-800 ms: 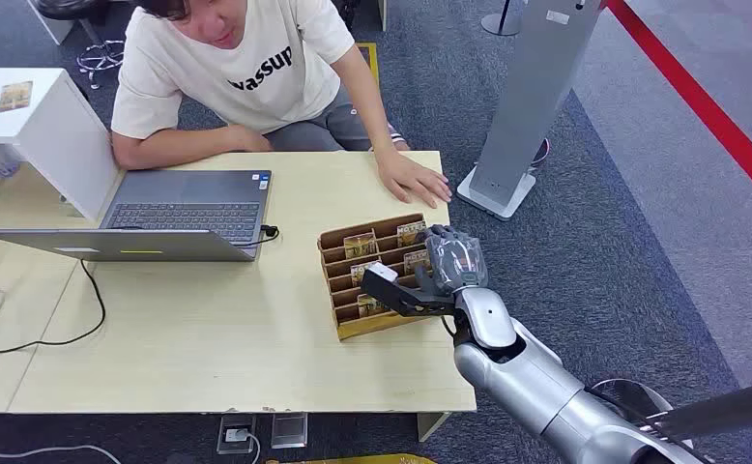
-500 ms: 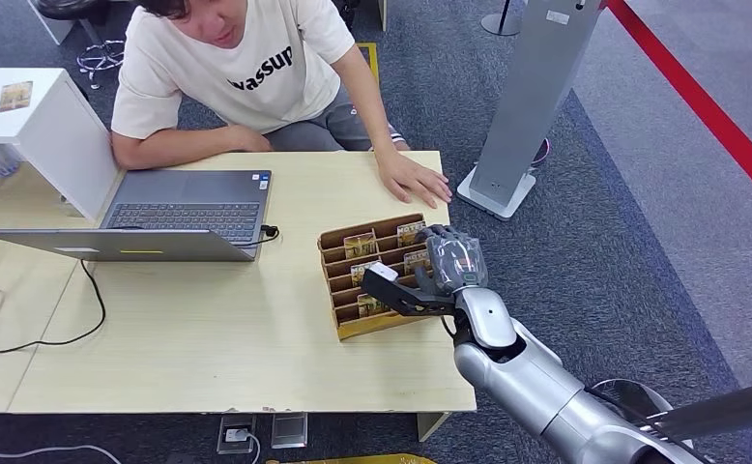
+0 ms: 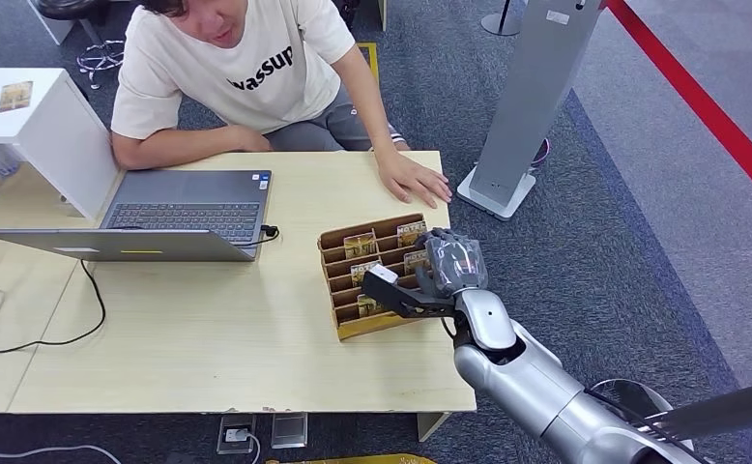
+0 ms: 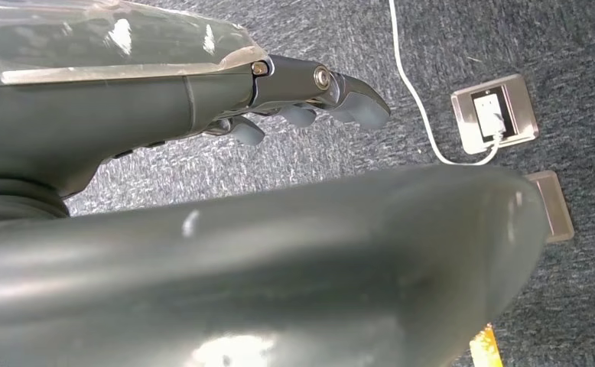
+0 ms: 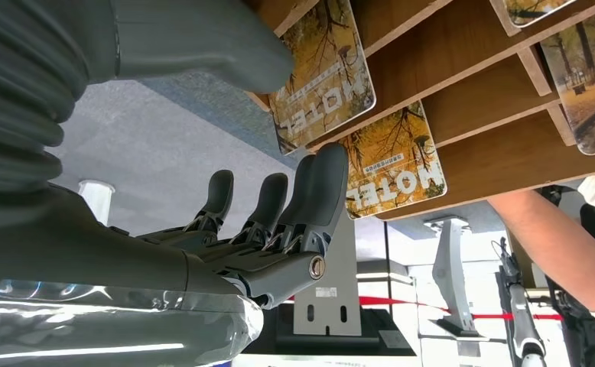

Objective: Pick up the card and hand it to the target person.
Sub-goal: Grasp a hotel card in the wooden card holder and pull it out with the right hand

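right hand [image 3: 447,263] held still over the rack [image 3: 338,246] since 0.8 s ago | fingers apart, thumb and fingertip at a card [image 5: 321,73] in its slot, not yet lifted | left hand [image 4: 310,95] hung empty, fingers loosely curled

Shiny silver arm [image 3: 536,382], round and smooth. Grey right hand [image 3: 445,266] under clear wrap, with a ribbed grey cover [image 5: 19,99], fat grey thumb [image 5: 195,42], dark fingers [image 5: 321,183], small silver screw [image 5: 317,266]. Left hand [image 4: 310,99] grey too.
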{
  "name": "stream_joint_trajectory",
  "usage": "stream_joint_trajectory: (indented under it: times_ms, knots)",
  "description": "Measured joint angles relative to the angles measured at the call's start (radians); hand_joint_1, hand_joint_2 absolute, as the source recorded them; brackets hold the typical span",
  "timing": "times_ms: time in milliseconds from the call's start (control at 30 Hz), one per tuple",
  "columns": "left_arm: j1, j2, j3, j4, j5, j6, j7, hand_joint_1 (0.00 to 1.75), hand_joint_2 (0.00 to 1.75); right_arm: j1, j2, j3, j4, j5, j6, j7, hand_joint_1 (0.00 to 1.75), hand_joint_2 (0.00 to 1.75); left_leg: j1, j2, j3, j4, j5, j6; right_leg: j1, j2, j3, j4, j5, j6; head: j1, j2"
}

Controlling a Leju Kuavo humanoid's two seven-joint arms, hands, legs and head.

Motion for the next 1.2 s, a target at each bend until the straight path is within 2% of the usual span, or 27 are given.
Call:
stream_joint_trajectory:
  times_ms: [967, 1200]
  knots:
    - [0.000, 0.000, 0.000, 0.000, 0.001, 0.006, 0.005, 0.00, 0.00, 0.006, 0.000, -0.003, 0.000, -0.012, 0.006, 0.002, 0.80, 1.75, 0.000, 0.000, 0.000, 0.000, 0.000, 0.000, 0.000, 0.000, 0.000, 0.000, 0.000, 0.000, 0.000, 0.000]
    - [0.000, 0.000, 0.000, 0.000, 0.002, 0.006, 0.005, 0.00, 0.00, 0.006, 0.000, -0.003, 0.000, -0.014, 0.008, -0.003, 0.89, 1.75, 0.000, 0.000, 0.000, 0.000, 0.000, 0.000, 0.000, 0.000, 0.000, 0.000, 0.000, 0.000, 0.000, 0.000]
